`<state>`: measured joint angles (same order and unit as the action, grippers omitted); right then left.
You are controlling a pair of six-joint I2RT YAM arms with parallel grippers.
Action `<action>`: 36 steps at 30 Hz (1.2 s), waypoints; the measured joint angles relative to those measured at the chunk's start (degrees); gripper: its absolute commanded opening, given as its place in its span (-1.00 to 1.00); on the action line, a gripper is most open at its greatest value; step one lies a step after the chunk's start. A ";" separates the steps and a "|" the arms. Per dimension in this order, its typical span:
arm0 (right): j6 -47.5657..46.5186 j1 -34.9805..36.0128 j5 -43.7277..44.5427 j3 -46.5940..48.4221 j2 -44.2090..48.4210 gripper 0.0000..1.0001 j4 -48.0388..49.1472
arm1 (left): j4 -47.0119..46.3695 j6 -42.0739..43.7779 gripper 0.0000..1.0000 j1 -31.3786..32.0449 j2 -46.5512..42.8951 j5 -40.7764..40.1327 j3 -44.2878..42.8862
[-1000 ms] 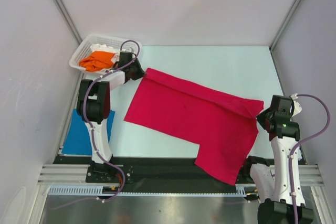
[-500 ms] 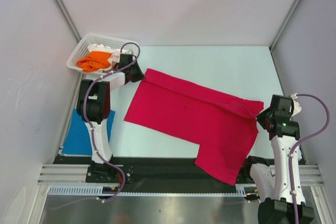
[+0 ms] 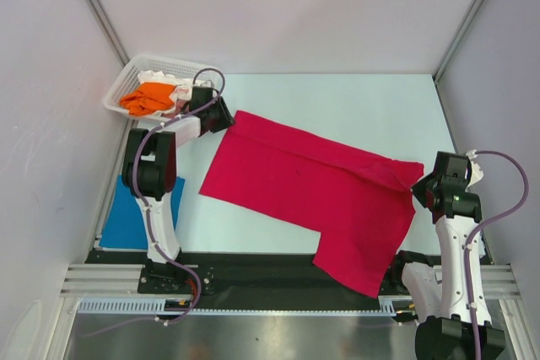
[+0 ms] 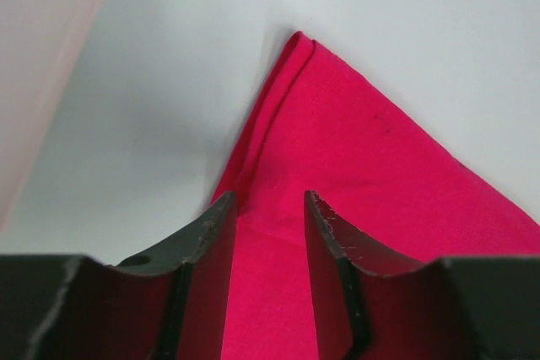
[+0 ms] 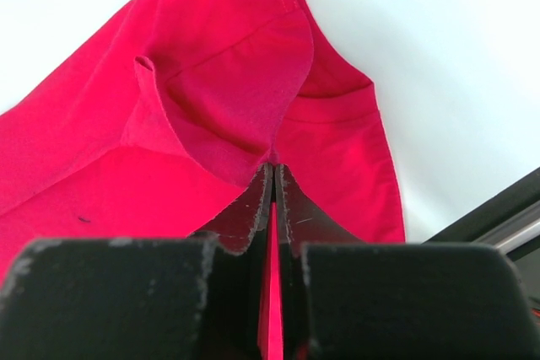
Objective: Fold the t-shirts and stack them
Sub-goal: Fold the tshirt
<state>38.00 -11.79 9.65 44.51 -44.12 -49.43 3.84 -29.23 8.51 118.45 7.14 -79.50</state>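
A large crimson-red t-shirt (image 3: pixel 312 183) lies spread aslant across the table, its upper part folded over. My left gripper (image 3: pixel 226 117) stands at the shirt's far left corner. In the left wrist view the left gripper (image 4: pixel 268 204) is open, with the red cloth (image 4: pixel 380 174) lying under and between its fingers. My right gripper (image 3: pixel 419 183) is at the shirt's right corner. The right wrist view shows the right gripper (image 5: pixel 272 170) shut on a raised fold of the red cloth (image 5: pixel 219 82). A bright blue t-shirt (image 3: pixel 118 221) lies flat at the left, by the left arm's base.
A white lattice basket (image 3: pixel 126 80) sits at the far left corner, right behind the left gripper. It holds an orange shirt (image 3: pixel 150 97) and a white one (image 3: pixel 159 77). The black rail (image 3: pixel 278 271) runs along the near edge, and the red shirt's lower flap hangs over it.
The basket has slid a little to the left, away from the left gripper. The red shirt and the right arm have stayed where they were.
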 measured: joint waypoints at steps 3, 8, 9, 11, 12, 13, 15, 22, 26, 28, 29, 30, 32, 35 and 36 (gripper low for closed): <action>0.42 0.00 -0.02 0.00 -0.39 -0.84 0.00 | 0.11 0.22 -0.14 -0.04 -0.50 -0.11 0.20; 1.79 0.00 0.22 0.00 -0.57 -0.68 -0.15 | -0.37 0.24 -0.23 -0.15 -0.61 1.79 0.28; 2.27 -0.02 0.37 0.00 -0.61 -0.66 -0.28 | -0.59 0.26 -0.25 -0.15 -0.61 2.58 0.28; 3.06 -0.02 0.48 0.00 -0.68 -0.63 -0.90 | -1.46 0.28 -0.27 -0.13 -0.61 4.15 0.28; 3.56 -0.02 0.44 -0.04 -0.68 -0.58 -1.36 | -2.05 0.31 -0.28 -0.11 -0.61 5.11 0.28; 3.93 -0.02 0.39 -0.22 -0.59 -0.56 -1.70 | -2.82 0.31 -0.28 -0.02 -0.61 6.08 0.31; 4.61 -0.02 -0.35 -0.96 -0.13 -0.49 -2.64 | -4.22 0.33 -0.28 0.09 -0.66 7.56 0.37; 5.70 -0.31 -2.47 -2.82 1.77 0.03 -2.97 | -8.83 0.33 -0.25 1.42 -2.12 12.11 1.84; 6.14 -0.76 -2.16 -2.84 -2.67 0.25 3.32 | -11.32 0.28 -0.26 3.82 -2.25 13.73 1.81; 6.05 -1.07 -1.68 -2.97 -6.56 0.29 8.50 | -11.74 -0.33 -0.27 5.46 -2.16 14.34 1.49; 5.81 -1.36 -1.55 -3.26 -9.20 0.38 11.54 | -12.15 -0.81 -0.31 6.10 -1.92 14.67 1.07; 5.66 -1.68 -1.44 -3.30 -11.10 0.39 13.64 | -12.70 -1.44 -0.32 6.60 -1.53 15.02 0.57; 4.61 -2.73 -1.60 -3.45 -16.46 0.39 19.52 | -13.66 -3.04 -0.33 7.43 -0.11 15.74 -1.14; 2.51 -3.98 -1.51 -3.45 -23.58 0.39 27.19 | -14.05 -5.33 -0.37 7.45 3.37 15.69 -4.44; 1.86 -4.33 -1.55 -3.45 -25.27 0.39 28.85 | -13.90 -6.08 -0.38 7.30 4.52 15.45 -5.27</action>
<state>39.86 -16.12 8.10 41.06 -69.38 -20.58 -10.07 -35.31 15.81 122.98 22.59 -84.77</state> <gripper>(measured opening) 0.693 0.325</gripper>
